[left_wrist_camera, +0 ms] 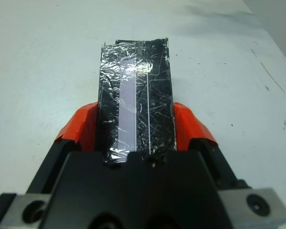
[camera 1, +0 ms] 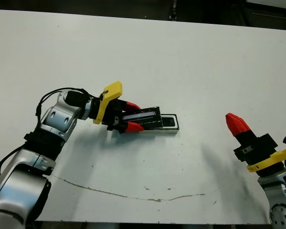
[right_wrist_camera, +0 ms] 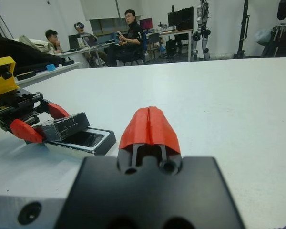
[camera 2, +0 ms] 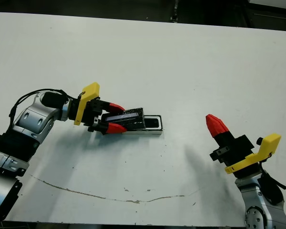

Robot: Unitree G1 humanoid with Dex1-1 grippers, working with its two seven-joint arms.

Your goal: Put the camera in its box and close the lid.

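Lid (left_wrist_camera: 136, 98) pinched in left tool (camera 1: 129, 116), half over box (right_wrist_camera: 83, 141); camera (right_wrist_camera: 88, 139) inside; right tool (right_wrist_camera: 149, 125) pressed together.

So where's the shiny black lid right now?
The lid sits left of table centre, pinched by the left gripper and partly covering the box.

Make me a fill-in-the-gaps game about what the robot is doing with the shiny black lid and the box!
1. The shiny black lid is held by the ____ claw.
2. The lid covers part of the box; the end pointing toward the right claw is ____.
3. The right claw's red fingers are pressed ____ and hold nothing.
4. The box rests on a ____ table.

Missing words: left; uncovered; together; white
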